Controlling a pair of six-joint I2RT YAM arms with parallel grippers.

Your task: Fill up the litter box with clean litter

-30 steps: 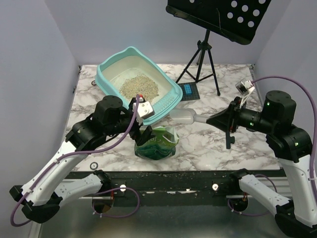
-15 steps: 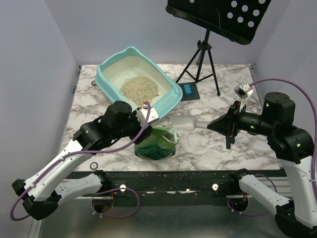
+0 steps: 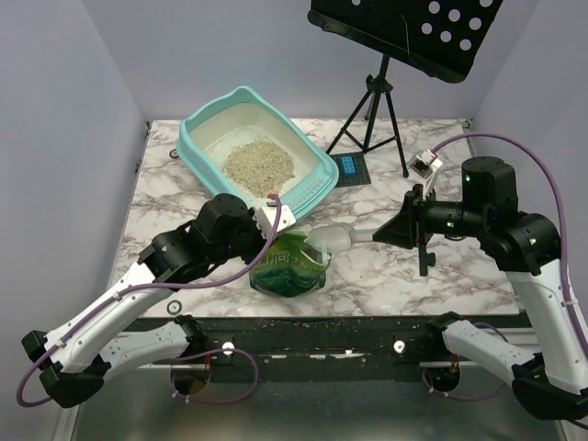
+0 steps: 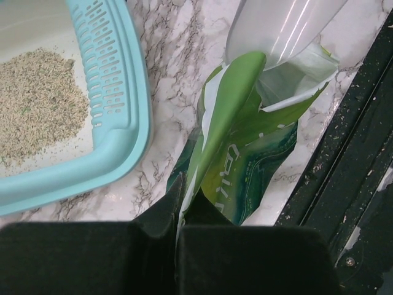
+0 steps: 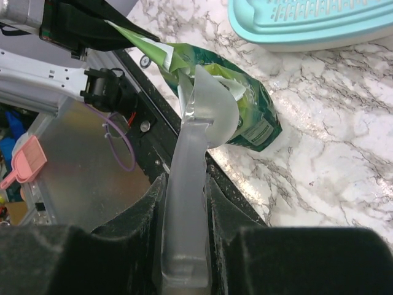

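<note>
- Top external: litter box [image 3: 310, 188] is sitting toward 11 o'clock on the marble table [image 3: 459, 276], slotted front edge facing approx 5 o'clock.
- Clean litter [image 3: 258, 165] is lying as a loose pile inside the box, nearer the slotted edge; rest of the cream floor is showing bare.
- Green bag [image 3: 289, 266] is standing just at 6 o'clock of the box, near the table's front edge, mouth gaping upward.
- L gripper [image 3: 266, 246] is pinching the bag's top edge at its 9 o'clock side, fingers fully closed on the foil; left wrist view is showing the foil fold [image 4: 245, 153] running up from between the closed fingers [image 4: 159, 212].
- R gripper [image 3: 386, 232] is coming in from 3 o'clock, clamping narrow on the handle of a clear plastic scoop [image 3: 335, 239].
- Right wrist view: scoop [image 5: 196, 153] handle is sitting between the fingers [image 5: 138, 215], its bowl tip poking into the bag mouth [image 5: 245, 110].
- Left wrist view: scoop [image 4: 282, 31] is entering the bag opening from 12 o'clock; box rim [image 4: 116, 92] and litter [image 4: 37, 114] are sitting at 10 o'clock.
- Black tripod stand [image 3: 377, 110] is standing at 1 o'clock to the right of the box.
</note>
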